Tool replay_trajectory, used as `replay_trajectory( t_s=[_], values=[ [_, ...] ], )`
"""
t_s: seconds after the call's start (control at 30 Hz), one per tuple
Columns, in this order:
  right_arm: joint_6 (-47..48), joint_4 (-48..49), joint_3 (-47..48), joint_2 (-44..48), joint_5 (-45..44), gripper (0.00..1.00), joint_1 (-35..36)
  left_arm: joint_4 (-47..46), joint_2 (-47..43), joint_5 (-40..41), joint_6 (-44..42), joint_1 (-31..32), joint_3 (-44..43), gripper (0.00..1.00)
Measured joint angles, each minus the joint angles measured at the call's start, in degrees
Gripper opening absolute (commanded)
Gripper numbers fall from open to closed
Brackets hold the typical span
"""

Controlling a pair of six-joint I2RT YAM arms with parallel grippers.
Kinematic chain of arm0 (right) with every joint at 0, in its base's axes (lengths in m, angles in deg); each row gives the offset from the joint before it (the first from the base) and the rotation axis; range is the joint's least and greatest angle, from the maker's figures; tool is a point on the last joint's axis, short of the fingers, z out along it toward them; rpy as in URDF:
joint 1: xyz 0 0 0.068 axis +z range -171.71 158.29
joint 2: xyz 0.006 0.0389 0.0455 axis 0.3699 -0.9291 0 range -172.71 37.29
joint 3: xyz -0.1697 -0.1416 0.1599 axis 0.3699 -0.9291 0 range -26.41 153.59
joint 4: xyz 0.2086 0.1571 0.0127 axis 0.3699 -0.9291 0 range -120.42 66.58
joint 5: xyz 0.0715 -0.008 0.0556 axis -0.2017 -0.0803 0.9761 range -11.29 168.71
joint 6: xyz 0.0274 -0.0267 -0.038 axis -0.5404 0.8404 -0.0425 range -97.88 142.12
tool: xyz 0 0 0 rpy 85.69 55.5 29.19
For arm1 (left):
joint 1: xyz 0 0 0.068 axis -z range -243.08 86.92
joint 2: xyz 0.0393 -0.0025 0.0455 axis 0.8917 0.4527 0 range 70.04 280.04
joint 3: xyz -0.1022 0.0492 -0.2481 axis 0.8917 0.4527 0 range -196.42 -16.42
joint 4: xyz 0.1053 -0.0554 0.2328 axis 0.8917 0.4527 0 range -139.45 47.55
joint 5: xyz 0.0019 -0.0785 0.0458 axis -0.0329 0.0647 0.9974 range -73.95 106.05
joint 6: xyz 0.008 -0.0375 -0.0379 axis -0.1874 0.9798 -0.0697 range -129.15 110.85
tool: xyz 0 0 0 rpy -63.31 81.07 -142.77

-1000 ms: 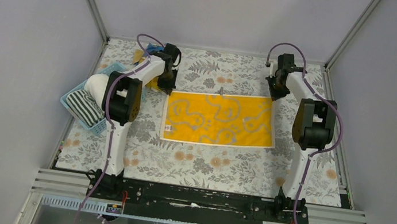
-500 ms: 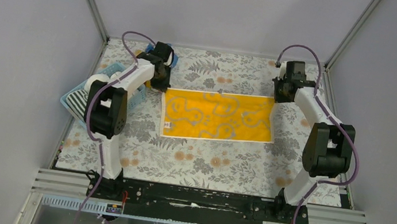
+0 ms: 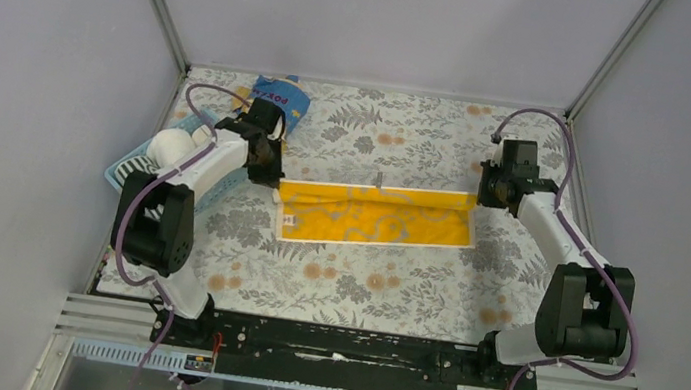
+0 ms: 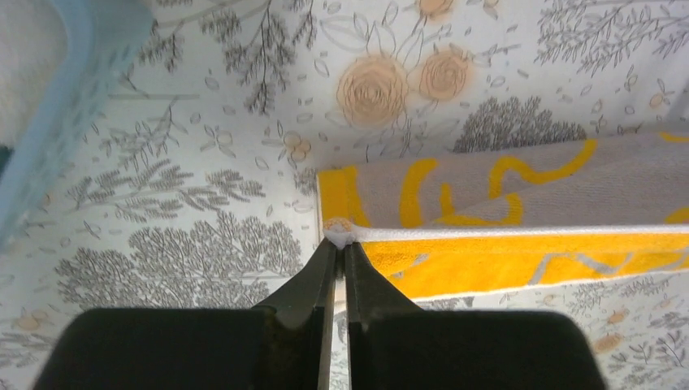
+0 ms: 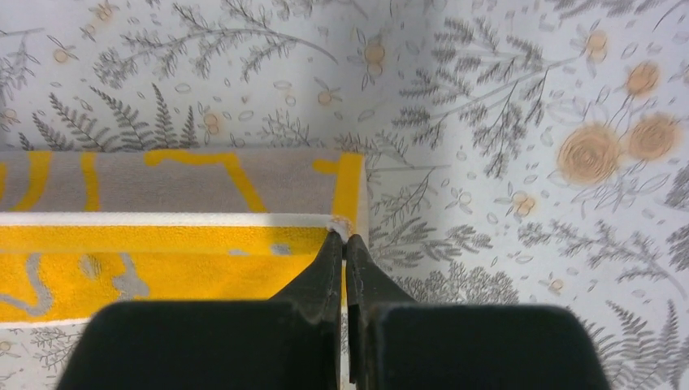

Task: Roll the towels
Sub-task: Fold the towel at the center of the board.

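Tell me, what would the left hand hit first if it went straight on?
The left hand pinches the towel by a corner; straight on it would probably press into that towel's grey side, then the flowered table cover.

- Yellow towel (image 3: 373, 221): the lower layer was covered by the folded-over far edge. It was cut off by the right edge in the left wrist view and by the left edge in the right wrist view. The small tag was too small to be read.
- Basket (image 4: 81, 81): only a blurred wall was shown, cut off at the upper left. In the top view it was largely masked by the left arm.
- Striped towel (image 3: 131, 170): only a sliver was seen.
- Cream towel (image 3: 167, 143): partly hidden by the arm.
- Snack bag (image 3: 279, 98): the near end was covered and the print was only partly legible.
- Left gripper (image 4: 337, 244) and right gripper (image 5: 343, 240): the bodies were cut off by the lower edges.
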Motion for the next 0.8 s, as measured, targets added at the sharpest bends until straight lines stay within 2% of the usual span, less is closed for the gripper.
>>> replay_trajectory(
  t_s=[0.33,0.8],
  values=[
    [-6.62,0.94,-7.58,1.99,-1.97,0.00,0.00,-1.11,-4.79,-3.89,3.50,0.00,9.01,0.00],
    [-10.84,2.54,-12.70,3.78,-5.60,0.02,0.00,-1.79,-4.83,-4.02,4.37,3.30,13.33,0.00]
  ],
)
